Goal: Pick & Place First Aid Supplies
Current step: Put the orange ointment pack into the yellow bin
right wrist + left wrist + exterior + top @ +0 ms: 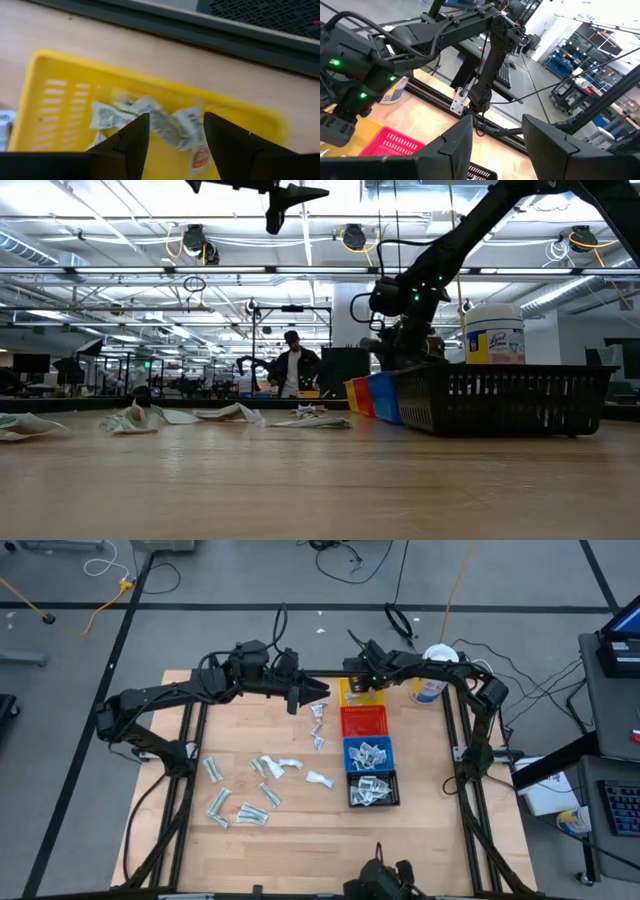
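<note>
Several small first aid packets [262, 768] lie flat and scattered on the wooden table's left half, and a few more [318, 725] lie beside the bins. A row of bins runs from far to near: yellow [345, 698], red [363, 721], blue [368, 754] and black [373, 788]. My right gripper [175, 120] hangs open just over the yellow bin [50, 57], which has crumpled packets [112, 117] on its floor. My left gripper [497, 125] is open and holds nothing. It stands high above the table's far middle [300, 695], left of the yellow bin.
A big white jar with a yellow label [431, 680] stands at the far right, behind the bins [493, 330]. The blue and black bins hold packets. Bare wood lies along the table's near edge [300, 840] and its far left. A person [293, 365] stands in the room beyond.
</note>
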Controlling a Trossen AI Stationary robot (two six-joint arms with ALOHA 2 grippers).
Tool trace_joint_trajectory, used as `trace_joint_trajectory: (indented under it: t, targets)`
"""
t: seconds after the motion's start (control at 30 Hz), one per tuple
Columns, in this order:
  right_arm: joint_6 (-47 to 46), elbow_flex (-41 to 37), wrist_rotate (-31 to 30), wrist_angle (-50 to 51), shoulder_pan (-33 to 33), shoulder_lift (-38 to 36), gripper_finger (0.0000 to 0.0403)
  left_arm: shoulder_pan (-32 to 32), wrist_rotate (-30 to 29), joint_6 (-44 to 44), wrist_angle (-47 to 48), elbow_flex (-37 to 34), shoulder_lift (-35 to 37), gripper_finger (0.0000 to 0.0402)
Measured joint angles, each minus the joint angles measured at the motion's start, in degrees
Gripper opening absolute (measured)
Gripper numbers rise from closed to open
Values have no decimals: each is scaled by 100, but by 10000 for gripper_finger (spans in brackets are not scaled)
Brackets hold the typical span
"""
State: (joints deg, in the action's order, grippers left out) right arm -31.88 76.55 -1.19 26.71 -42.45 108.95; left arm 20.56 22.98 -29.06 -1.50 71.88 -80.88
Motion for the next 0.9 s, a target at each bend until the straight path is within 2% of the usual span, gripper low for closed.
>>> trace_joint_trajectory:
  t: [0.2, 0.37, 0.53, 0.67, 0.9]
  targets:
    - [491, 0, 709, -143, 138, -163, 181, 0, 2, 59, 0, 0, 0, 175]
    - [2063, 0, 697, -15, 379, -650, 181, -2, 4, 220, 2, 0, 0, 175]
    - [3363, 0, 720, 834, 665, -1330, 180, 61, 11, 132, 127, 0, 1, 175]
    - [3931, 0, 710, 1736, 823, -1972, 180, 132, -78, 119, 1026, 0, 4, 175]
    - [4009, 2, 701, 2337, 989, -3007, 180, 263, -893, -668, 2637, 65, -55, 175]
